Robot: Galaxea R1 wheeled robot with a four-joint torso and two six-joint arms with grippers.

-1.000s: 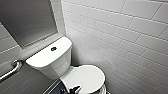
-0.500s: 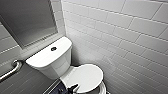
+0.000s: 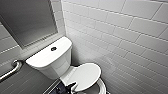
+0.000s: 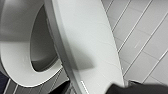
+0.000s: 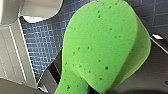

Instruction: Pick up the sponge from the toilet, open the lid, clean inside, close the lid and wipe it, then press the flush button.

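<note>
The white toilet [image 3: 50, 60] stands in a tiled corner, with the round flush button [image 3: 53, 48] on top of its tank. The glossy oval lid [image 3: 86, 75] is tilted up off the bowl. My left gripper [image 3: 68, 88] is open at the lid's near edge. In the left wrist view the lid [image 4: 87, 45] stands apart from the ring seat [image 4: 15, 65], and the bowl opening shows between them. The bright green sponge [image 5: 105, 45] looms large in the right wrist view, with my right gripper [image 5: 97, 90] shut on its pinched end.
A white tiled wall [image 3: 125, 37] runs close along the toilet's right side. A metal grab bar [image 3: 12, 70] is fixed to the wall left of the tank, below a grey framed panel [image 3: 27, 20]. Small blue floor tiles [image 5: 42, 42] show beneath the sponge.
</note>
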